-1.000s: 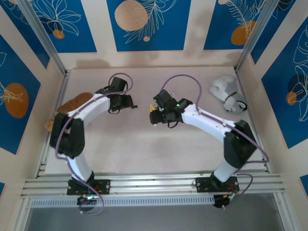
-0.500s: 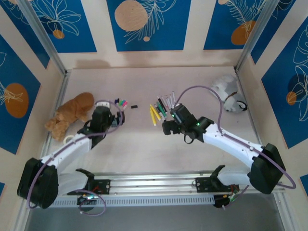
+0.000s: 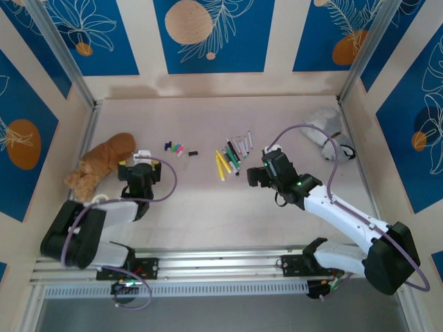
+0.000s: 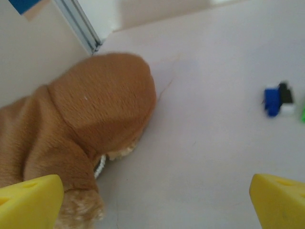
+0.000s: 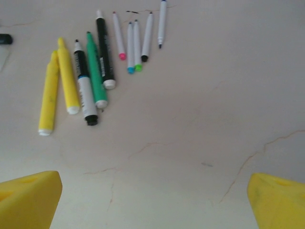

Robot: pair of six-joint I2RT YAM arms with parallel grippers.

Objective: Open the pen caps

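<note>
Lying loose on the pale tabletop (image 3: 208,200), small stubby coloured plastic pen caps (image 3: 174,146) cluster between the brown plush dog (image 3: 104,160) and a row of slim marker pens (image 3: 232,153). Left gripper (image 4: 155,202) and right gripper (image 5: 155,200): jaws spread wide, grasping nothing.

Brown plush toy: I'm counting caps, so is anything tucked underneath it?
A white loop peeks from under the brown plush toy; the pen caps lie clear of it. Anything beneath its body is covered.
</note>
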